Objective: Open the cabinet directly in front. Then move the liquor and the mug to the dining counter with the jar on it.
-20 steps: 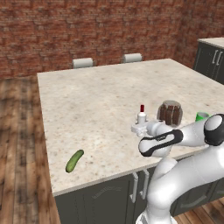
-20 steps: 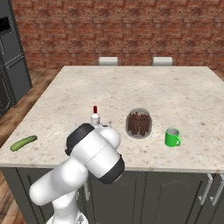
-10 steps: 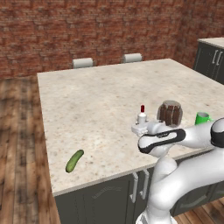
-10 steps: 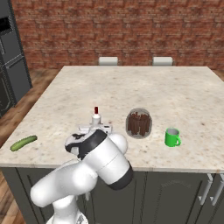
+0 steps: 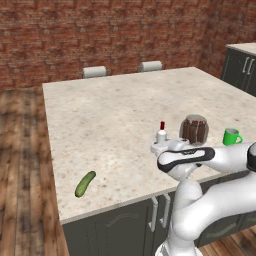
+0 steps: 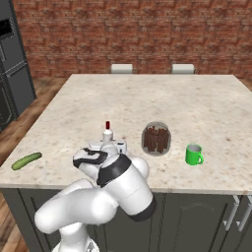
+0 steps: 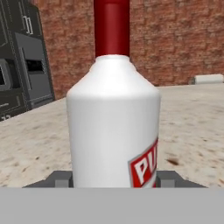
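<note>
The liquor (image 5: 161, 134) (image 6: 107, 133), a white bottle with a red cap, stands upright on the dining counter (image 5: 110, 115) (image 6: 197, 103) near its front edge. My gripper (image 5: 162, 143) (image 6: 107, 144) (image 7: 113, 180) is shut on the bottle's lower body, and its fingertips (image 7: 61, 178) press both sides of the liquor (image 7: 113, 122). Just right of the bottle sits the jar (image 5: 194, 130) (image 6: 156, 139) with brown sticks. The green mug (image 5: 231, 137) (image 6: 194, 154) stands further right. The cabinet is out of view.
A green cucumber (image 5: 85, 183) (image 6: 26, 160) lies near the counter's front left corner. Two pale stools (image 5: 95, 71) (image 6: 122, 68) stand at the far side before the brick wall. Dark appliances (image 6: 10, 74) stand at the left, dark base cabinets (image 5: 240, 65) at the right.
My arm's elbow has sunk a little lower in front of the counter. The bottle has come down slightly with my gripper; the jar and mug stand where they were.
</note>
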